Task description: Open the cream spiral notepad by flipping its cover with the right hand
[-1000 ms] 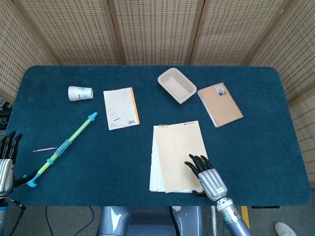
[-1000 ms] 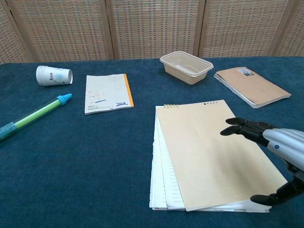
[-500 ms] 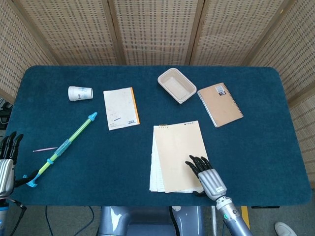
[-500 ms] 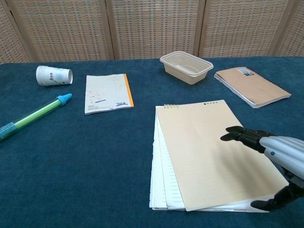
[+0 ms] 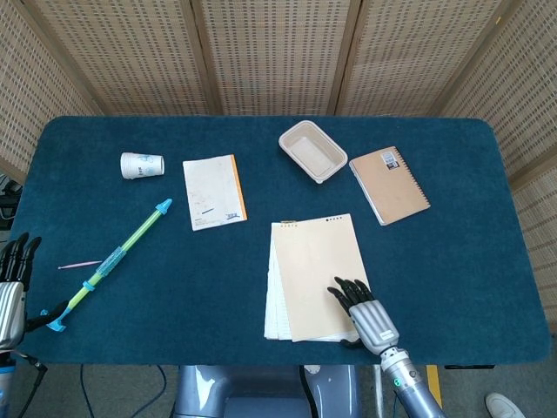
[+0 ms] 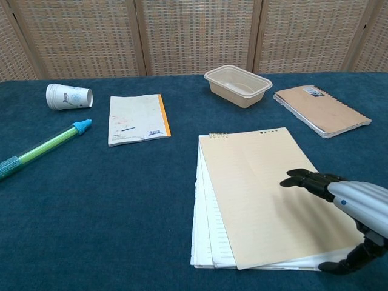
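A: Count of paper items?

B: Three. One cream spiral notepad [image 5: 315, 277] at near centre, cover closed, loose white sheets fanned out under its left edge. One brown kraft notebook [image 5: 389, 185] at far right, wire spiral along its right edge, small label too small to read. One white pad [image 5: 214, 192] with an orange spine, far left of centre, faint print unreadable.

A: Other items?

B: One beige rectangular plastic tray [image 5: 312, 151], rounded corners, far centre. One white paper cup [image 5: 142, 165] on its side with blue print, illegible. One long green tube [image 5: 113, 259] with blue ends, left. One thin pink stick [image 5: 79, 264] beside it. All on a dark teal felt-like table [image 5: 461, 261].

A: Hands?

B: Right hand [image 6: 345, 218], grey shell with black fingers [image 6: 306, 179], fingers slightly spread over the notepad's near right corner, thumb below the near edge; contact cannot be told. Left hand [image 5: 10, 296] at the near left table edge, fingers straight and spread apart, holding nothing.
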Controlling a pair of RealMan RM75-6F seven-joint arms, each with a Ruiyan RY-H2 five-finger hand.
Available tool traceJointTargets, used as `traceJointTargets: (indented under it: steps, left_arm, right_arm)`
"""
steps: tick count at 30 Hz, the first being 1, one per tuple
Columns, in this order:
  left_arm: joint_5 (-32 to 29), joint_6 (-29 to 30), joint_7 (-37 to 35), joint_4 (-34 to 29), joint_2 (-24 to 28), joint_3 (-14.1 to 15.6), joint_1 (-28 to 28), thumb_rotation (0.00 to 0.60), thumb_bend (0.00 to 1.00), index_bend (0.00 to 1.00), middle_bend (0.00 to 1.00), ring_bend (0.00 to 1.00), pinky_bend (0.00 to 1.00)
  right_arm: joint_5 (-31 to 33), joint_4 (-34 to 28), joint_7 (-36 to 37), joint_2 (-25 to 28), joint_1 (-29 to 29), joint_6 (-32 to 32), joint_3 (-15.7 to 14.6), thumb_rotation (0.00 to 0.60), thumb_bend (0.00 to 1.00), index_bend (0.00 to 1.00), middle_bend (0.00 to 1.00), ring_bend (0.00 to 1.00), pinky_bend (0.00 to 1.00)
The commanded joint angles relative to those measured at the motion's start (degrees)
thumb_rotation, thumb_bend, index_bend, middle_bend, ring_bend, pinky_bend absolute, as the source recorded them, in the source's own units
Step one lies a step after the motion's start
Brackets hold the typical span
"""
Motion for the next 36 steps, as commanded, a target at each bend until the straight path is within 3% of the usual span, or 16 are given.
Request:
traceJointTargets:
  steps: [1,11,18,24,36]
  left_arm:
    - [-0.6,0.0,0.1,0.2,-0.3,-0.5,-0.2,0.600,0.16,0.00,0.00,0.00,0.14]
    - [-0.2,0.0,0.4,0.1,-0.1,-0.4,-0.3,0.600,0.16,0.00,0.00,0.00,0.14]
    - [-0.2,0.0,0.2,0.1,0.0,-0.3,-0.2,0.600,0.16,0.00,0.00,0.00,0.14]
    - [-0.3,-0.2,0.2,0.2,-0.1,-0.3,-0.3,0.600,0.16,0.00,0.00,0.00,0.14]
    - [-0.5,-0.4,0.2,0.1,-0.1,-0.2,-0.3,0.600,0.16,0.00,0.00,0.00,0.14]
  right_arm:
    - [0.3,0.2,-0.1,-0.1,0.1,-0.3,0.0,0.600,0.22,0.12,0.00,0.00,0.06]
    - [1.7,2.0,-0.6,-1.3,0.5,-0.9,0.6,0.600,0.23,0.12,0.00,0.00,0.06]
    - [2.0,4.4,-0.6,-3.2,1.1,-0.7,1.7,0.600,0.47,0.12,0.00,0.00,0.07]
    - [1.7,5.2,0.1,-4.0,1.6,0.1,2.6,0.600,0.60,0.13,0.00,0.00,0.08]
    - [4.6,4.8,-0.9,-4.4,4.5,-2.4,6.1,0.600,0.55,0.14,0.00,0.00,0.08]
